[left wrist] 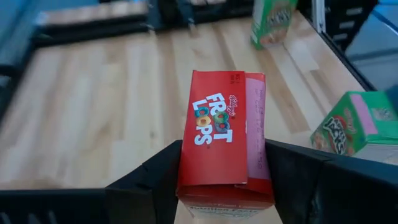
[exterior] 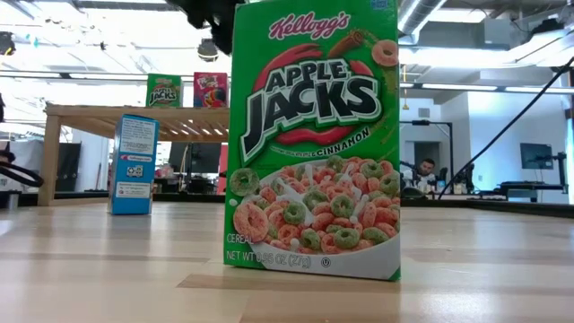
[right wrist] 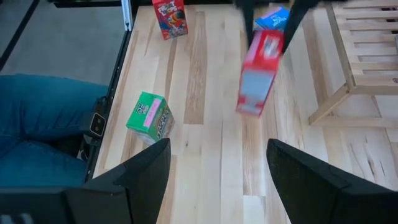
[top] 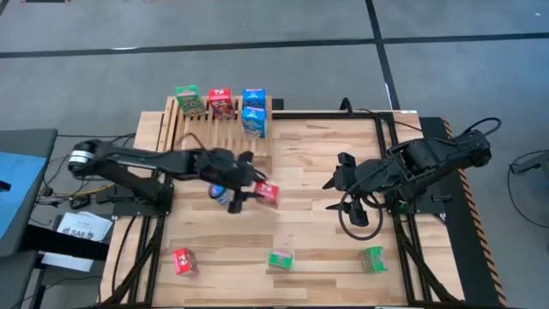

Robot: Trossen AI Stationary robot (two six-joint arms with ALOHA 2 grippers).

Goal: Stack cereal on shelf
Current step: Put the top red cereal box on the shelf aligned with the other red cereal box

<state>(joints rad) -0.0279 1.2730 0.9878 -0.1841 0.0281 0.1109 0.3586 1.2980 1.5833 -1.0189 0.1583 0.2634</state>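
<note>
You're in a robotics lab set in an open office hall. Your plank tabletop (top: 317, 172) stands on grey floor (top: 257, 34) marked with dark lines. Beyond it, the low view shows a ceiling of exposed ducts and strip lights (exterior: 475, 56), desks with monitors (exterior: 536, 155), and a person (exterior: 427, 170) seated there.

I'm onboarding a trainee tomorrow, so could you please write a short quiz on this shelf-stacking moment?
1. True or false: the left gripper holds a red cereal box.
2. How many boxes stand on the shelf? A) two B) four C) six
3. The right gripper is open and holds ____.

Key: 1 true; 2 B; 3 nothing.
</note>
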